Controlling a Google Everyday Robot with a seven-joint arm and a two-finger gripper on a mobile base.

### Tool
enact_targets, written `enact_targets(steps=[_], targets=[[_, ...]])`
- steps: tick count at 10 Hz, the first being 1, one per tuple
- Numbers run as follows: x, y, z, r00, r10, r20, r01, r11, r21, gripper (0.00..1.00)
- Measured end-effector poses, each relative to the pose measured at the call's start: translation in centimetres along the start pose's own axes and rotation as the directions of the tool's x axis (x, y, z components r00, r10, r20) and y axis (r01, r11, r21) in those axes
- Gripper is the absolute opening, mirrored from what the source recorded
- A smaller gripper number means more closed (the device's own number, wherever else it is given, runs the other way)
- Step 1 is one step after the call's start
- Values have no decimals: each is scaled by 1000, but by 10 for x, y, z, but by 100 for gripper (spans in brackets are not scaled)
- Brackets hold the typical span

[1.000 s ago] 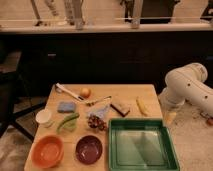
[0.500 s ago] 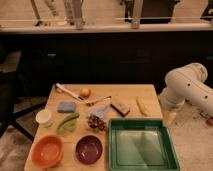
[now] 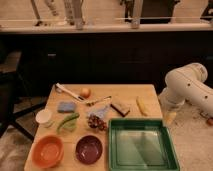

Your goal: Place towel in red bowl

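Observation:
A crumpled blue-grey towel lies near the middle of the wooden table. The red-orange bowl stands empty at the table's front left corner. My white arm comes in from the right, and the gripper hangs down just off the table's right edge. It is beside the banana, far from the towel and the bowl, and holds nothing that I can see.
A purple bowl stands next to the red one. A green tray fills the front right. Also on the table are a blue sponge, white cup, green vegetable, banana, brown block and orange fruit.

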Motion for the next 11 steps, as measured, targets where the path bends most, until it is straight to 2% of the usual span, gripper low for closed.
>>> enact_targets(steps=[2, 3, 4, 5, 6, 7, 8, 9, 10, 11], targets=[[0, 0, 0, 1000, -7, 1, 7, 1000, 0, 80], [-2, 2, 1, 999, -35, 2, 35, 999, -5, 80], [-12, 4, 3, 992, -126, 9, 126, 992, -18, 80], [-26, 6, 5, 969, -247, 23, 247, 969, -28, 80], [-37, 9, 6, 936, -349, 36, 350, 936, -41, 80], [-49, 13, 8, 895, -444, 52, 446, 894, -49, 80], [-66, 18, 10, 822, -565, 79, 569, 820, -54, 80], [-79, 21, 11, 764, -638, 101, 644, 763, -55, 80], [-95, 25, 13, 688, -715, 125, 724, 688, -50, 80], [-107, 28, 14, 633, -760, 144, 772, 634, -46, 80]])
